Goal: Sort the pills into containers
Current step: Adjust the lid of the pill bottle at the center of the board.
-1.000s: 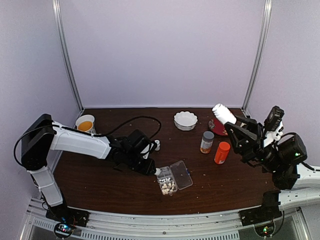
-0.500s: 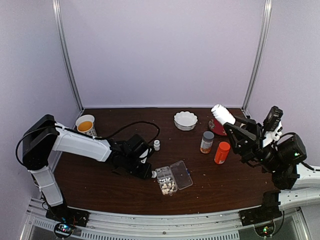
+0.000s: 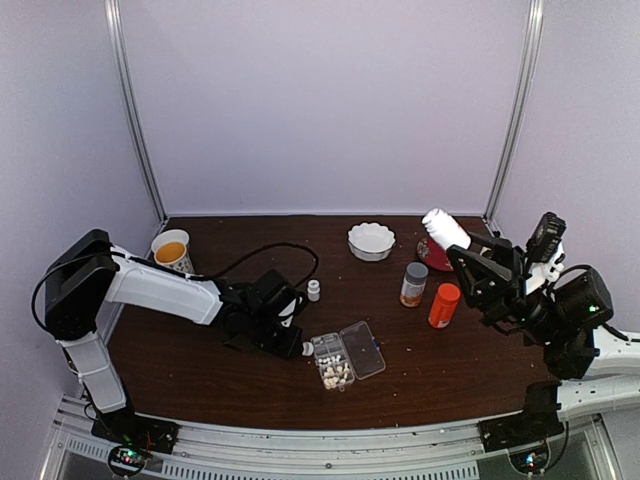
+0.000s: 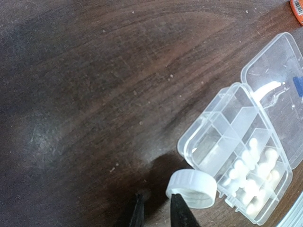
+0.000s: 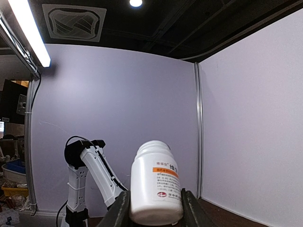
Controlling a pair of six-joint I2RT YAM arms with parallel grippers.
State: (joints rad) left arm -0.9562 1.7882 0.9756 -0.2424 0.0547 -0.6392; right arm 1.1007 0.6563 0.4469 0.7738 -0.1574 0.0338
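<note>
The right tool (image 5: 154,207), far right of the box (image 3: 370,352) and high up, squeezes a white bottle (image 5: 156,184). The left tool (image 4: 156,213) is low over the counter (image 4: 94,94), just left of the box, so it is nearer. Its fingers (image 4: 179,215) look close together, but I cannot tell if they grip the white cap (image 4: 191,188). Pills (image 4: 251,175) fill the box's near end.

Lab booth, white panel walls (image 3: 320,100), metal posts (image 3: 135,120)

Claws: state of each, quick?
Left claw: slightly open, empty; white cap beside it.
Right claw: closed on the white bottle.
</note>
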